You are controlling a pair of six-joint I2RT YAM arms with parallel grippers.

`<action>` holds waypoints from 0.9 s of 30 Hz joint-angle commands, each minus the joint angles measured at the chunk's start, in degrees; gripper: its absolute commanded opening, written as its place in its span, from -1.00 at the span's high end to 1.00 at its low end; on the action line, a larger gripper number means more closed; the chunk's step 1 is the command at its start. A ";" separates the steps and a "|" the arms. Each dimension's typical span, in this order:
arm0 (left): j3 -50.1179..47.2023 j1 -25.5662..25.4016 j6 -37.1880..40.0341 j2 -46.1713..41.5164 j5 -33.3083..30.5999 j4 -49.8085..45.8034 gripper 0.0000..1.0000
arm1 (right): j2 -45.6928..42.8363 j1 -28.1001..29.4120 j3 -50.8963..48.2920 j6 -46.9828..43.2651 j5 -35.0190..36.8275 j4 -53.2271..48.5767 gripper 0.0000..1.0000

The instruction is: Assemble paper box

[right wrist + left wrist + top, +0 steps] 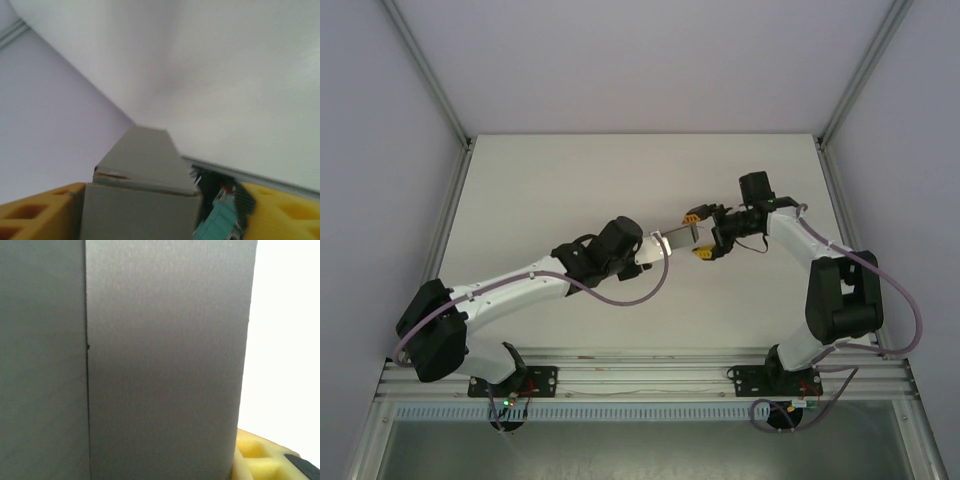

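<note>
- The left gripper [657,246] reaches in from the left over the table [570,180]. It appears clamped on the near end of the paper box [677,238], which keeps the box lifted and steady for the other arm.
- In the left wrist view the grey card [165,365] sits right against the camera, a fold line running down it, with one yellow finger [257,460] beside its lower edge.
- The right gripper [701,234] stands wide, its jaws straddling the box's far end. The box rests against one finger [35,212] and is apart from the other [285,210].
- An end flap [145,155] sticks out unfolded, likely the next part to tuck in.
</note>
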 commanded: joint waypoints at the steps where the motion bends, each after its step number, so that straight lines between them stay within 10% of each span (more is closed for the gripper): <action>1: 3.50 0.49 -0.84 3.04 -2.49 -5.73 0.36 | -3.01 -3.18 -1.47 -6.34 12.53 3.43 -0.79; 16: 17.77 4.57 0.38 19.47 12.20 -29.05 0.44 | -22.05 -7.46 -8.61 -34.80 63.16 13.69 -0.99; 23: 20.10 6.98 5.48 20.82 20.93 -32.47 0.38 | -26.63 -6.60 -9.63 -56.11 28.76 12.95 -1.00; 27: 20.93 7.08 6.29 21.95 21.40 -33.62 0.37 | -26.10 0.58 -9.85 -67.36 28.86 7.06 -0.91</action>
